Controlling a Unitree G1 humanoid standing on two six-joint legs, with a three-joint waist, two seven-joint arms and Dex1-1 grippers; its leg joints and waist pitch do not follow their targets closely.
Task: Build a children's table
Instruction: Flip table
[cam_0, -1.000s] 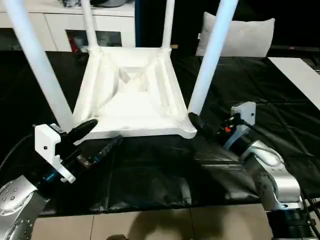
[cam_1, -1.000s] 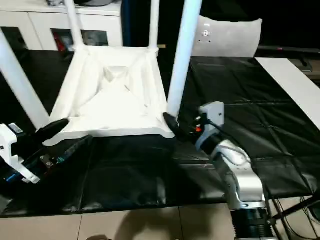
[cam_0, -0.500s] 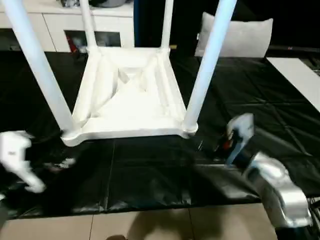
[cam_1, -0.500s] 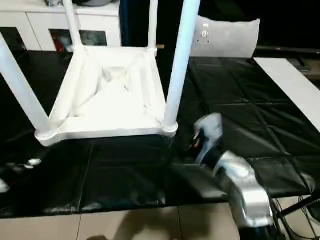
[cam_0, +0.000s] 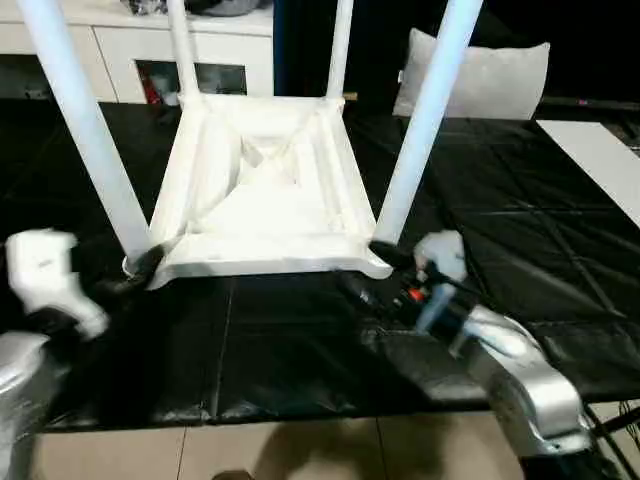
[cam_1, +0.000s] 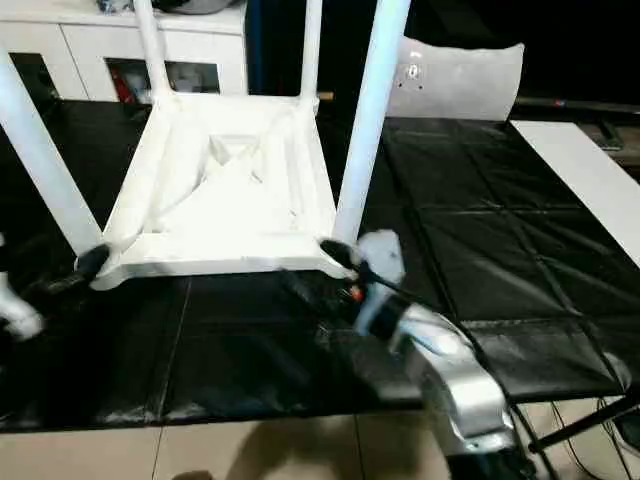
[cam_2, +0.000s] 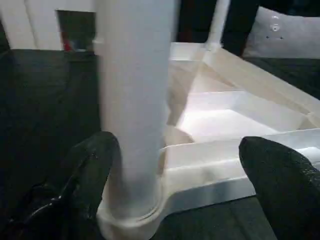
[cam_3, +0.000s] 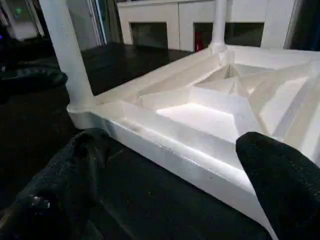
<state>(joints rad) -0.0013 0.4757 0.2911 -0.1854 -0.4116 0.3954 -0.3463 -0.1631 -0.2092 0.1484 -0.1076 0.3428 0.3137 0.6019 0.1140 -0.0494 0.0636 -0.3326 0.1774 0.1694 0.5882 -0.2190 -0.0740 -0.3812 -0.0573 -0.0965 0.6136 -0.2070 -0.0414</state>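
From the left eye view, the children's table (cam_0: 262, 195) lies upside down on the black-covered table (cam_0: 300, 350), its ribbed underside up and four white legs (cam_0: 425, 110) standing from the corner sockets. The left arm reaches in low from the left edge, its white wrist block blurred, and the left claw (cam_0: 140, 272) sits at the near left corner socket, right by the foot of that leg. The right arm comes in from the lower right, silver forearm angled toward the middle, and the right claw (cam_0: 372, 270) points at the near right corner, one black finger up against the corner and the other lower, above the black cover. A grey-white cushion (cam_0: 480, 80) leans behind, and a white cabinet (cam_0: 130, 45) stands at the back left.

The right eye view gives the same layout, the right claw (cam_1: 315, 268) at the near right corner of the upturned top.

In the left wrist view, the left claw (cam_2: 185, 180) is spread wide, its two black fingers (cam_2: 92, 170) either side of the corner socket; one sits just beside the leg's base.

In the right wrist view, the right claw (cam_3: 170, 175) is also spread wide, straddling the near edge of the top without gripping it.
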